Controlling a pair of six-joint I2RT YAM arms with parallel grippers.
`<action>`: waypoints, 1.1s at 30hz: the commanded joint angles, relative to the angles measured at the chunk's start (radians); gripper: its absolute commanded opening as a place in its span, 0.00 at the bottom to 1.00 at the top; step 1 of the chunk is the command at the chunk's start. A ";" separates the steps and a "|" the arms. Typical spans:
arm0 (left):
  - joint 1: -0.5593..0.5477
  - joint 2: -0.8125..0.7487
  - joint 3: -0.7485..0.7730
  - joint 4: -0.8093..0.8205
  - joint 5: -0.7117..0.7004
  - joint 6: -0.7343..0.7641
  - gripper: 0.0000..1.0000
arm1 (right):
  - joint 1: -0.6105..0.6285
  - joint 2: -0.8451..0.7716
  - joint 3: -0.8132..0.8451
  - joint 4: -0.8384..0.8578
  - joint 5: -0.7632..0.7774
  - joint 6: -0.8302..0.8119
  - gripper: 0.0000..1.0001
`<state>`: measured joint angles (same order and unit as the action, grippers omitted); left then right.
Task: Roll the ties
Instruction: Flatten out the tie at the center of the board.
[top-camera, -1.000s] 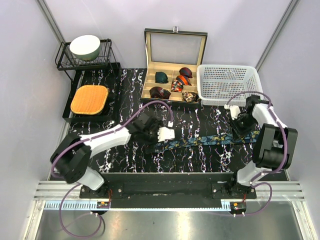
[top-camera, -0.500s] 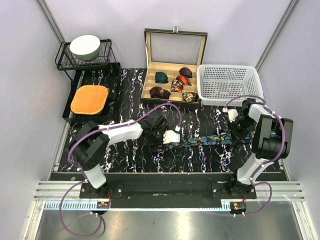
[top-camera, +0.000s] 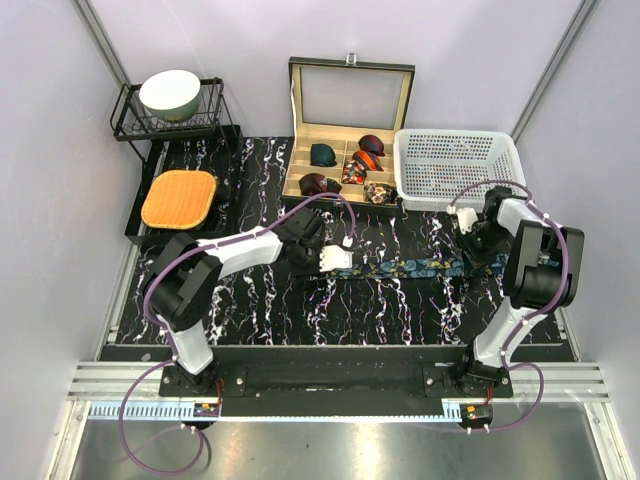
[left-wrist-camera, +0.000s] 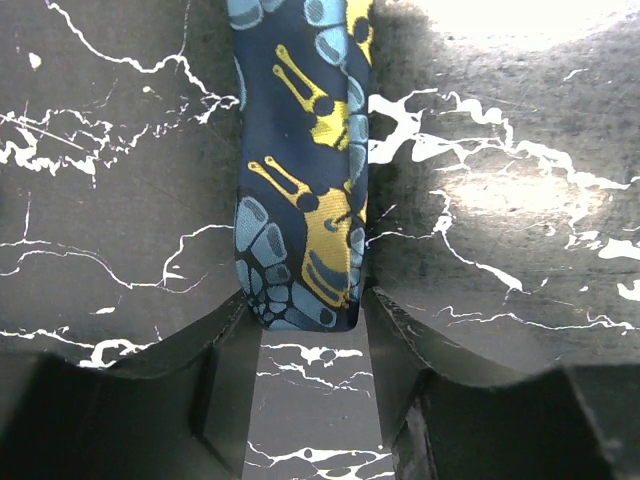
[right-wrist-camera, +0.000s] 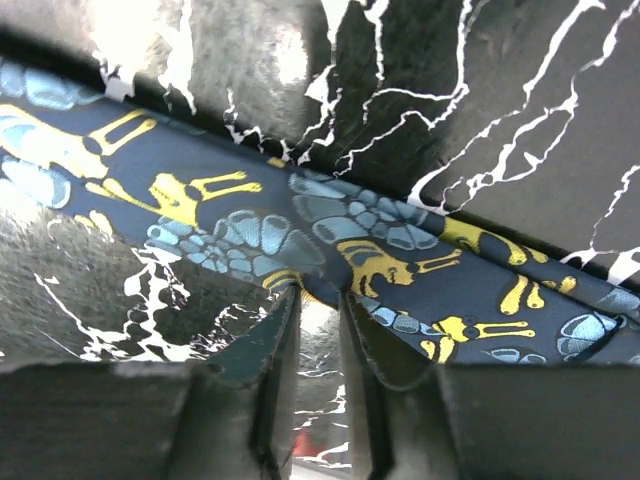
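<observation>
The tie (top-camera: 405, 268) lies flat and straight on the worktop (top-camera: 400, 320), parallel to its near edge, running from about the middle to close by the right edge; none of it is coiled yet, so the step in hand is, by my reading, taking hold of an end to start the roll. The left tool (top-camera: 335, 260) sits at the tie's left end; in the wrist view its fingers (left-wrist-camera: 232, 345) stand one on each side of that end, touching its edges, the cloth uncrumpled; whether they truly pinch it I cannot tell. The right tool (top-camera: 478, 250) is partway along toward the other end, jaws nearly together with the tie's edge nipped between them. Next, I judge, the left tool needs a firm grip and must turn the end over on itself squarely, while the right yields length; a slack start would give a loose coil. Other ties (top-camera: 345, 170), already coiled, sit in the case (top-camera: 292, 130) at the far edge.
</observation>
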<state>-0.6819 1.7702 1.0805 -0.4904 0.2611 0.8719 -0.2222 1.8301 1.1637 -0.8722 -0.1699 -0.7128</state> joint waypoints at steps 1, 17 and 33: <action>-0.005 -0.006 0.024 -0.027 0.000 0.007 0.54 | 0.003 -0.139 0.017 -0.043 -0.069 -0.192 0.39; -0.005 -0.009 0.012 -0.023 0.033 0.021 0.71 | 0.207 -0.236 -0.076 0.087 -0.201 -0.490 1.00; 0.001 0.044 0.061 -0.053 0.030 0.004 0.69 | 0.256 -0.107 -0.213 0.260 -0.025 -0.606 0.79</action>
<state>-0.6823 1.7874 1.1103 -0.5247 0.2779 0.8749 0.0246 1.6962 0.9997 -0.7277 -0.2752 -1.2793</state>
